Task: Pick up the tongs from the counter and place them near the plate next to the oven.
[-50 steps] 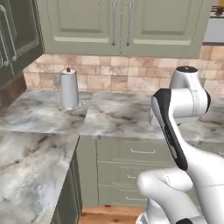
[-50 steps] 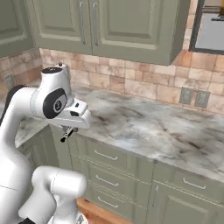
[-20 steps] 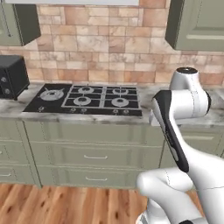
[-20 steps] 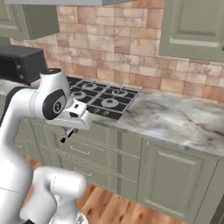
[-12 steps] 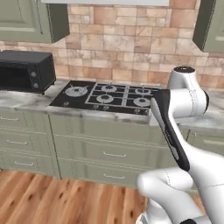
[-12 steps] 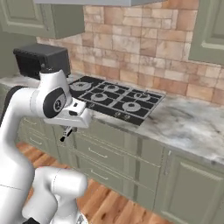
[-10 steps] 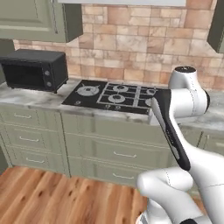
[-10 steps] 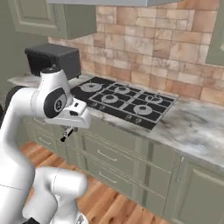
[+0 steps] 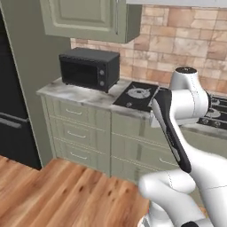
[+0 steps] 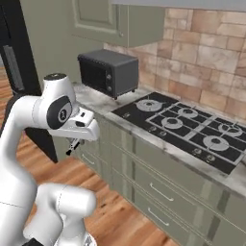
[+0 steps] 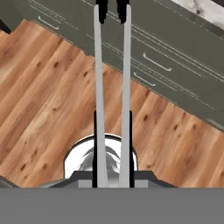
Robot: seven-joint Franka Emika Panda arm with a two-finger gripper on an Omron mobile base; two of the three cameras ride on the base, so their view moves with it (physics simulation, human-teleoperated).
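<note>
I have the tongs (image 11: 112,74) clamped in the gripper (image 11: 112,151): in the hand view its two dark fingers (image 11: 95,144) press on the outer sides of the two silver arms, which run straight away from the hand to their black ends at the top edge of that view. Below the tongs I see wood floor (image 11: 48,96) and olive drawer fronts (image 11: 166,57). In the right base view the gripper (image 10: 72,144) hangs under the arm's wrist, out in front of the cabinets and off the counter (image 10: 103,103); I cannot make out the tongs there.

The counter (image 9: 75,91) carries a black toaster oven (image 9: 90,68) at its left end, against the brick wall, and a black gas hob (image 10: 185,127) set into it just to the right of that. Left of the counter's end stands a tall olive panel with a dark appliance (image 9: 13,102) beyond it at the left edge of the left base view.
</note>
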